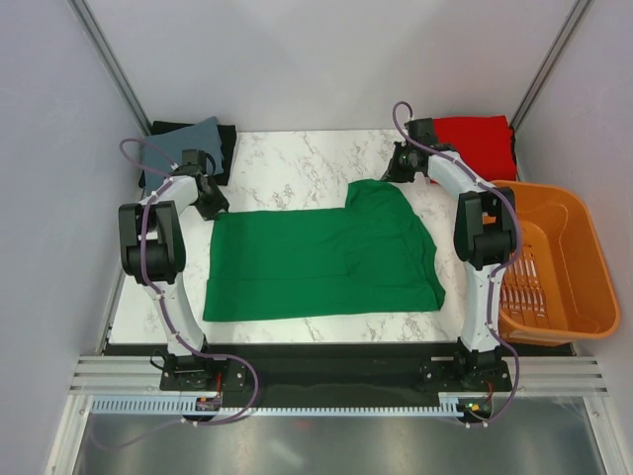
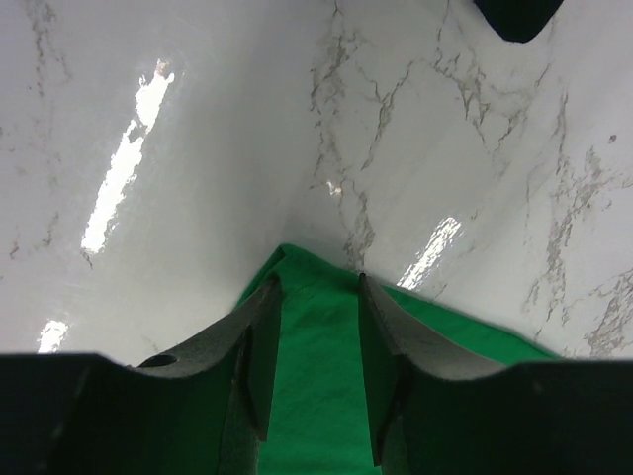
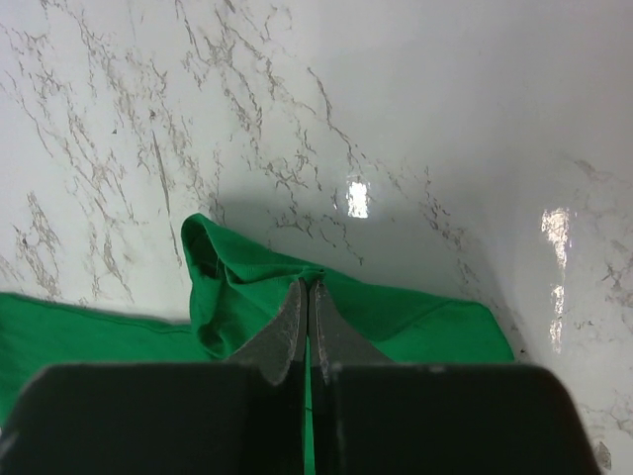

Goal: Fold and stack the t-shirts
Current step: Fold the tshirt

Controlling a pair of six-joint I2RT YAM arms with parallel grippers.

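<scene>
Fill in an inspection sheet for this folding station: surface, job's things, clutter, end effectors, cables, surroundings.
Surface: glossy marble table.
Job's things: green shirt spread mid-table; red shirt folded at the far right corner.
Clutter: dark cloths at the far left corner; orange basket beside the table's right edge.
End effectors: left end effector open over the green shirt's corner; right end effector shut on the green shirt's puckered far edge.
Cables: purple cables run along both arms, none on the cloth.
Surroundings: white walls on three sides.
</scene>
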